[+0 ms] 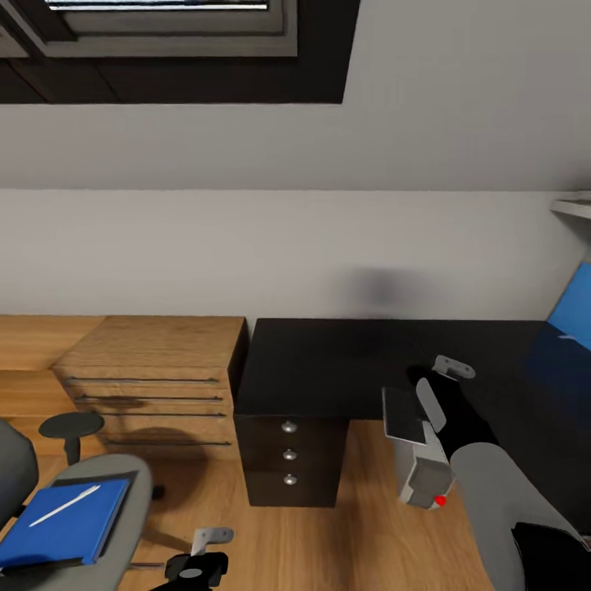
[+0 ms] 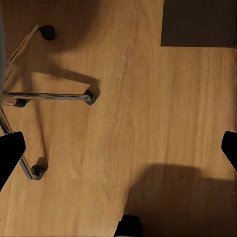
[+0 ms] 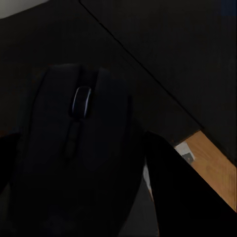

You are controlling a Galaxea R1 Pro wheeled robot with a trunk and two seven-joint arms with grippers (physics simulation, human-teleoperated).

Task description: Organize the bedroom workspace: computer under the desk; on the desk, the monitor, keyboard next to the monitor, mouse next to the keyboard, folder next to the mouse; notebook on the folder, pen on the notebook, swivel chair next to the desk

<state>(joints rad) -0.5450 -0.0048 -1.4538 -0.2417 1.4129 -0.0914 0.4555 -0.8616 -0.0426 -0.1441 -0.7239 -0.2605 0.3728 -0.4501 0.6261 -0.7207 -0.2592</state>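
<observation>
R gripper (image 3: pixel 79 163) clenched on mouse (image 3: pixel 81 143), over desk (image 1: pixel 345 369) front edge; desktop beyond it bare to rear wall. L gripper (image 2: pixel 118 148) spread wide over wood floor (image 2: pixel 133 98), near swivel chair (image 1: pixel 123 492) base. Folder (image 1: pixel 70 525) w/ pen (image 1: pixel 66 505) on chair seat. Computer (image 1: pixel 414 455) under desk front edge.

Swivel chair (image 1: pixel 49 501) cropped at frame's lower-left edge — backrest mostly cut off. Computer (image 1: pixel 419 460) half-hidden behind right arm. Mouse (image 3: pixel 79 148) dark, outline barely separable from desk (image 3: pixel 163 44).
</observation>
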